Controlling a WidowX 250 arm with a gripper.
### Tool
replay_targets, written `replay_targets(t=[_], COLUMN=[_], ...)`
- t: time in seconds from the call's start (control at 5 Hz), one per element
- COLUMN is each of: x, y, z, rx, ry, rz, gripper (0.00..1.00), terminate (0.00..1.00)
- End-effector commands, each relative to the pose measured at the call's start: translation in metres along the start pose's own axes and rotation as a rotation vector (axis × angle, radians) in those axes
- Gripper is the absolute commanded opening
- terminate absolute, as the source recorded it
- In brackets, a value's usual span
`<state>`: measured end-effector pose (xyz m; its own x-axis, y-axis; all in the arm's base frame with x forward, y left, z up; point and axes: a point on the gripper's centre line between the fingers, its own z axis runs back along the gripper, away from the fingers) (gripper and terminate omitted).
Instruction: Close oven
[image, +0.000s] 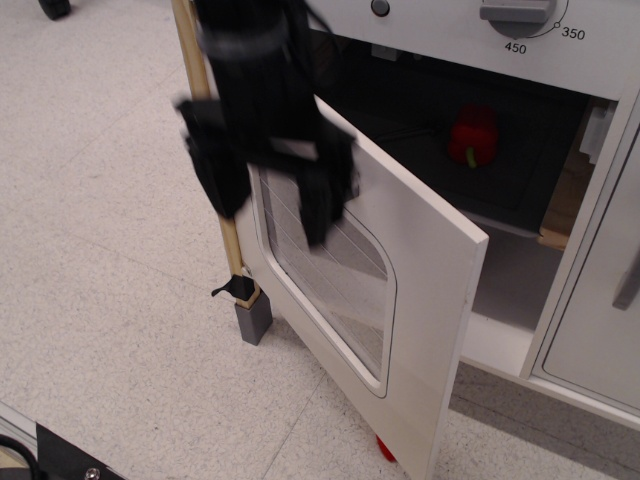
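Note:
The white toy oven (520, 330) stands with its door (420, 300) swung wide open toward me, hinged on the left. The door's rounded wire-lined window (345, 285) shows; its grey bar handle is hidden behind my gripper. My black gripper (270, 200) is motion-blurred and hangs in front of the door's upper part, fingers (215, 185) spread apart and empty. Inside, a red pepper (475, 135) sits on the dark grey shelf (510, 190). The temperature dial (518, 14) is above.
A narrow white cabinet door (590, 330) with a grey handle (629, 282) is right of the oven. A wooden post (205, 120) with a grey foot (252, 322) stands at the hinge side. A small red thing (385, 447) lies on the floor under the door's edge.

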<state>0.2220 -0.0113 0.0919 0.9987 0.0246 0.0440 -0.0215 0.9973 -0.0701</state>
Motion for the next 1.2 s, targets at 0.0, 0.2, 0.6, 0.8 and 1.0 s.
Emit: replay_targets(t=[0.0, 0.2, 0.6, 0.8, 1.0], x=[0.002, 0.015, 0.053, 0.072, 0.096], y=[-0.012, -0.022, -0.036, -0.045, -0.053], z=[-0.055, -0.061, -0.066, -0.069, -0.073], rx=[0.051, 0.009, -0.078, -0.065, -0.08], ry=[-0.029, -0.076, -0.173, -0.213, -0.206], rz=[-0.047, -0.043, 0.044, 0.03, 0.056], gripper=[1.0, 1.0, 1.0, 1.0, 1.0], terminate=[0.0, 0.0, 0.0, 0.0, 0.0])
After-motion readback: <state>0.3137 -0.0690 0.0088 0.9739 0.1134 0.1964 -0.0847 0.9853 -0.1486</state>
